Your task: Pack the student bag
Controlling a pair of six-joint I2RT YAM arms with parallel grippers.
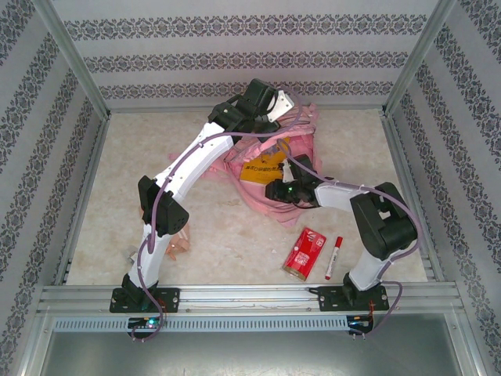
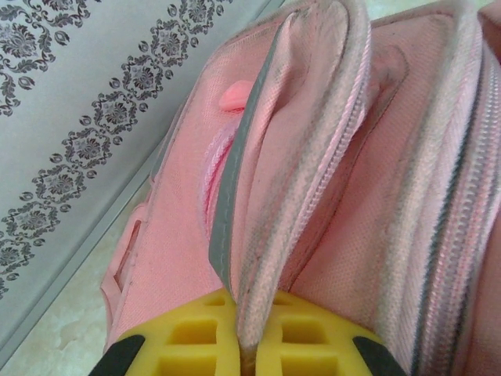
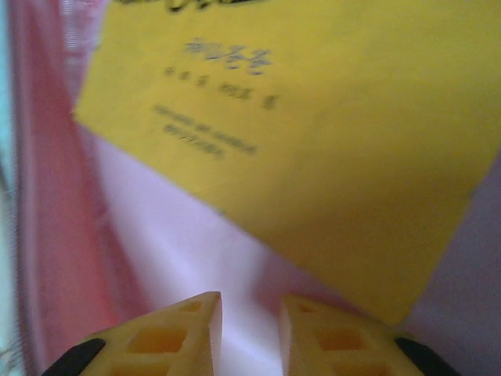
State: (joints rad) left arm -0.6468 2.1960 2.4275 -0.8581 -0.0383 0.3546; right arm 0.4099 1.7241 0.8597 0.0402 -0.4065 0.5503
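Note:
The pink student bag [image 1: 301, 129] lies at the back middle of the table with its mouth held up. My left gripper [image 1: 274, 110] is at its top, shut on a zip-edged flap of the bag [image 2: 313, 157]; the fabric is pinched between the yellow fingers [image 2: 196, 337]. A yellow book [image 1: 262, 168] rests in the bag's opening. My right gripper [image 1: 275, 190] is at the near side of the opening. In the right wrist view its fingertips [image 3: 250, 301] stand a little apart, with nothing between them, just short of the yellow book [image 3: 313, 141] on the pale pink lining [image 3: 180, 235].
A red box [image 1: 304, 252] and a red-capped marker [image 1: 333, 257] lie on the table near the right arm's base. A small pale object [image 1: 178, 244] sits beside the left arm's base. Patterned walls with metal rails [image 1: 82, 180] close in the table.

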